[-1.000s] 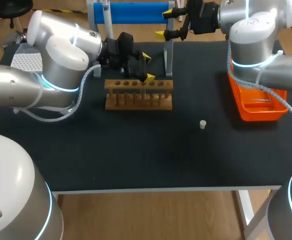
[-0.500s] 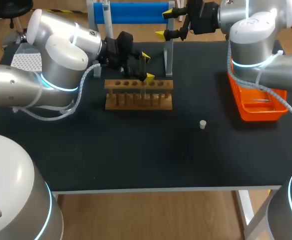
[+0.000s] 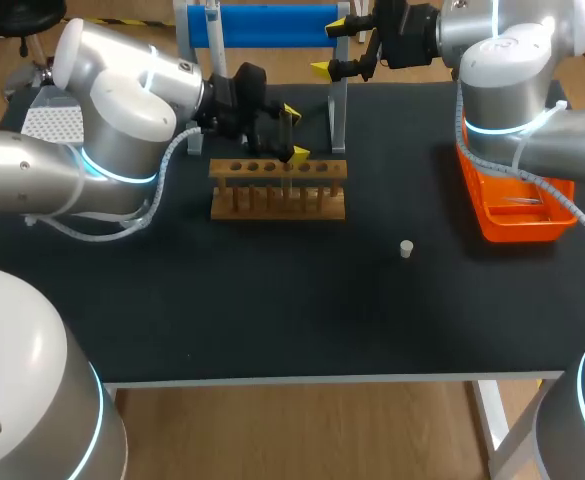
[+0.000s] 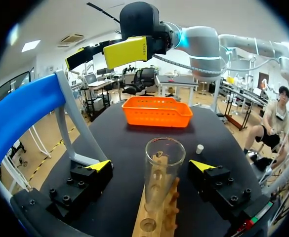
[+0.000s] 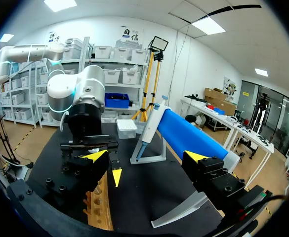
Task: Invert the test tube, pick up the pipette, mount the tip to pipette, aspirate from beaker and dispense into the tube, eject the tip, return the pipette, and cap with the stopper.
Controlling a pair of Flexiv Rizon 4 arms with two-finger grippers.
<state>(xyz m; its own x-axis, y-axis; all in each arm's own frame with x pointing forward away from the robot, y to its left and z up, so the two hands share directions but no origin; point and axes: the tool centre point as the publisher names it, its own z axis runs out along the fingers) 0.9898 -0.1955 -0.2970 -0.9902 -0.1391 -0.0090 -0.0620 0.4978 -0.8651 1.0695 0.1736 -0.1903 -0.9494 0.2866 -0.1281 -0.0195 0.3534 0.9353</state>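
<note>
Nothing has shifted: our left fingers (image 4: 99,165) stay wide around the upright test tube (image 4: 163,173) in its rack (image 4: 151,219), right fingers (image 5: 96,156) wide too, so the pipette (image 5: 149,128) seems next.

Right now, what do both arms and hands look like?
Left arm and right arm: rounded silver-grey links, glowing cyan joint rings, pale ribbed cable alongside. Left hand and right hand: black, blocky, bolted, two yellow-tipped fingers each.

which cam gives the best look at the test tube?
Left wrist view: the test tube stands upright in the rack, between the open left gripper's fingers. Head view: barely visible. Right wrist view: cannot make it out.
</note>
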